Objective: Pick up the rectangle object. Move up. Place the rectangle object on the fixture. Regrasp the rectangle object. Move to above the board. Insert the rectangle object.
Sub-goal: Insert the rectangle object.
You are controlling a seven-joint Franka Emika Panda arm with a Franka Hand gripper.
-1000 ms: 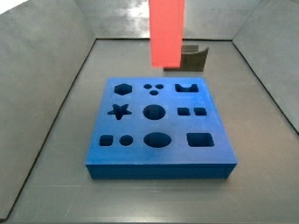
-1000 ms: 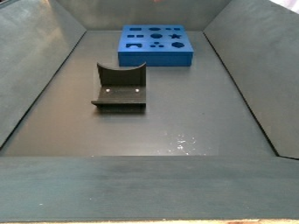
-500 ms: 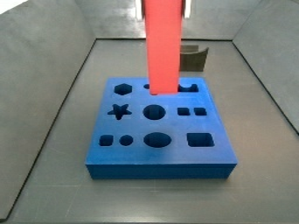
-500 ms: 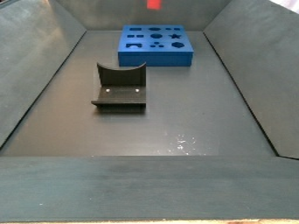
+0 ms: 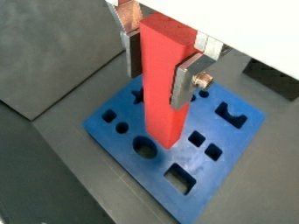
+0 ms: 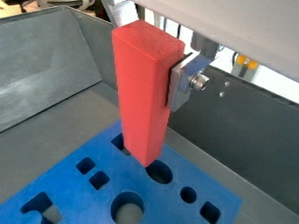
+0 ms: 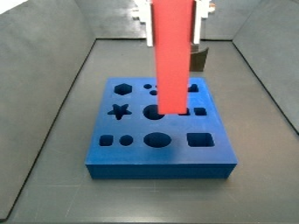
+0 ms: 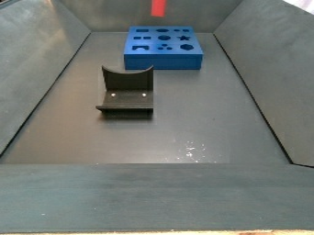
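The rectangle object (image 6: 145,96) is held upright, clamped in the gripper (image 5: 162,63) above the middle of the board (image 7: 140,156), so the move over the board is not yet done and a shift across to the matching rectangular hole is called for before the descent.

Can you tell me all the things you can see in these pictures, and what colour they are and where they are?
rectangle object: one, red-orange, held upright above the board, lower end not yet in a hole.
board: one, blue, with many shaped holes, lying on the bin floor.
fixture: one, dark, standing on the floor apart from the board.
bin walls: grey, sloping around the floor.
gripper: one, silver fingers clamping the rectangle object's upper part, above the board.
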